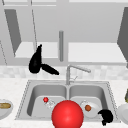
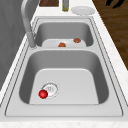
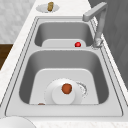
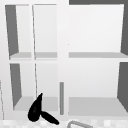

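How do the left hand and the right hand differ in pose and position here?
The left hand hangs high, in front of the open wall cabinet, while the right hand sits low, out past the sink's front right corner. The left hand's fingers are straight, thumb spread; the right hand's fingers are curled. The right hand is well away from the plate in the right basin; the left hand is close to nothing. Both are black and hold nothing.

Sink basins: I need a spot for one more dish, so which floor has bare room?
The left basin is mostly bare: just a small red ball beside the drain, with floor free toward the front wall. The right basin has less room: a white plate carrying a brown piece covers part of its floor.
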You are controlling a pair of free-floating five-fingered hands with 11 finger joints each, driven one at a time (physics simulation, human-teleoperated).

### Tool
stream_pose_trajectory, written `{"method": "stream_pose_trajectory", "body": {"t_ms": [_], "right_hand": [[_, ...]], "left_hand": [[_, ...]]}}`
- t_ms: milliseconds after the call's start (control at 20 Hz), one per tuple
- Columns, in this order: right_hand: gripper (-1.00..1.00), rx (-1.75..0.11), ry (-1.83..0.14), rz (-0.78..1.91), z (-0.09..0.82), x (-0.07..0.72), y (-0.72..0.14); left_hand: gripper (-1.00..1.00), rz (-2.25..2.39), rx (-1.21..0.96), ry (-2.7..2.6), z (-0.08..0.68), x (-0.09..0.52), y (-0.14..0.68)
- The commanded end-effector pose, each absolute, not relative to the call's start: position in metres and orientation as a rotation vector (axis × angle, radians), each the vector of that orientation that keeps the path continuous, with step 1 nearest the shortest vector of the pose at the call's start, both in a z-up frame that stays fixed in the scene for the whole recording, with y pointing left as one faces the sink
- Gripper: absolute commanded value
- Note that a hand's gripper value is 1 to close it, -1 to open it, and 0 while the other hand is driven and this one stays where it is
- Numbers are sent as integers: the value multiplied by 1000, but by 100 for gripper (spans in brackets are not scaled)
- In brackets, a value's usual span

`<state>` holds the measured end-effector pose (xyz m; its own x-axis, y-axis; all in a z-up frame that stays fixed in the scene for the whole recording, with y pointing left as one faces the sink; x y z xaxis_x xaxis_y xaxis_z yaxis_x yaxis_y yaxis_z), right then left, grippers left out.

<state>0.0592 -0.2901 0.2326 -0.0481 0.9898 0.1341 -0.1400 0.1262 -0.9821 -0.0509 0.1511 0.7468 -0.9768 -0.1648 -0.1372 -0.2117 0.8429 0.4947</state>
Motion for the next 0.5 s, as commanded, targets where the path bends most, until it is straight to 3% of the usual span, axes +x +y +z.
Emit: {"method": "stream_pose_trajectory", "body": {"t_ms": [0,450], "right_hand": [[0,-985,-1208,1215,233,59,-290],[0,-985,-1208,1215,233,59,-290]], "left_hand": [[-100,631,-378,3004,747,-50,145],[-100,605,-388,3011,748,-47,131]]}}
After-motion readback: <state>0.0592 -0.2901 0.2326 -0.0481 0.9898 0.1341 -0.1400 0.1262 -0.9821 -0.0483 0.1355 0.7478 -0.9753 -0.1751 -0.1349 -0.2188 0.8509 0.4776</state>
